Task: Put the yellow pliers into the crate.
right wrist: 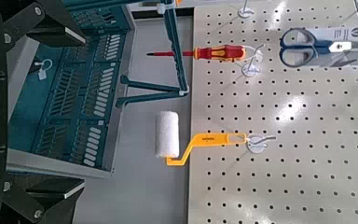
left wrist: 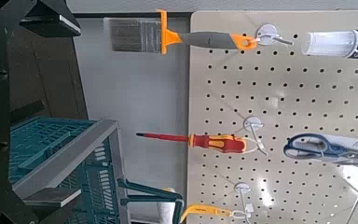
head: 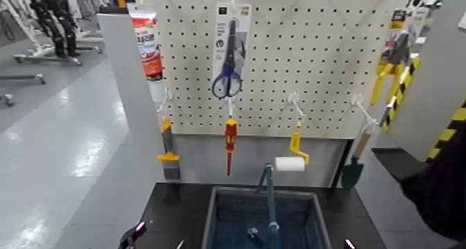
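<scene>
The yellow pliers [head: 390, 66] hang on their card high at the pegboard's right edge, seen only in the head view. The crate [head: 211, 217] stands on the dark table below the board, straight ahead; it also shows in the left wrist view [left wrist: 75, 159] and the right wrist view [right wrist: 70, 93]. My left gripper [left wrist: 70, 110] is open and empty, low at the crate's left side [head: 132, 236]. My right gripper [right wrist: 79, 112] is open and empty, low at the crate's right side. Both are far below the pliers.
On the pegboard hang a tube [head: 147, 40], blue scissors [head: 227, 64], a brush [head: 168, 151], a red-and-yellow screwdriver [head: 230, 137], a paint roller [head: 291, 160] and a trowel [head: 355, 165]. The crate's teal handle stands raised. A dark shape [head: 433, 186] fills the right edge.
</scene>
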You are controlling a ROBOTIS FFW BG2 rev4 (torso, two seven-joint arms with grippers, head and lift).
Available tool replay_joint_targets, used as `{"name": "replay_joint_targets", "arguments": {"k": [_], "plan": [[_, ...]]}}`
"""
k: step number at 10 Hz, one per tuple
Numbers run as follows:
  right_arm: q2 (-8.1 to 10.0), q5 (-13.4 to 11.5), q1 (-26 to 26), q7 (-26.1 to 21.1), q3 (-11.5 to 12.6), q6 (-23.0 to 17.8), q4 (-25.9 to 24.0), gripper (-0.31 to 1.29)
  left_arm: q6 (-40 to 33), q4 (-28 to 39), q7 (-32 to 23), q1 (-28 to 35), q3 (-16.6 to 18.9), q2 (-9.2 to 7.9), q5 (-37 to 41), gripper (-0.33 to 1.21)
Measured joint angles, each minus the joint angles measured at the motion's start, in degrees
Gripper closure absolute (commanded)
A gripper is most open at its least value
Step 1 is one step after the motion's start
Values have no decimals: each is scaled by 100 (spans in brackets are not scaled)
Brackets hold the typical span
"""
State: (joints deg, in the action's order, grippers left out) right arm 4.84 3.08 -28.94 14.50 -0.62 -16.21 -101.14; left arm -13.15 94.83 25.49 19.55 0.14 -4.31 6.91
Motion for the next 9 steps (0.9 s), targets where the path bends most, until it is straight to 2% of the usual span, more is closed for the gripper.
{"name": "replay_joint_targets", "arguments": {"k": [4,6,9], "plan": [[2,0,11,0,59,70,-59,22,-55,-16,0,-4,-14,-8,-13,9],[-53,104,89,18,249,204,-178,20,-56,-18,0,-4,-14,0,-11,9],[-28,153,375,138,580,885,-615,20,-50,-27,0,-13,-24,0,-6,9]]}}
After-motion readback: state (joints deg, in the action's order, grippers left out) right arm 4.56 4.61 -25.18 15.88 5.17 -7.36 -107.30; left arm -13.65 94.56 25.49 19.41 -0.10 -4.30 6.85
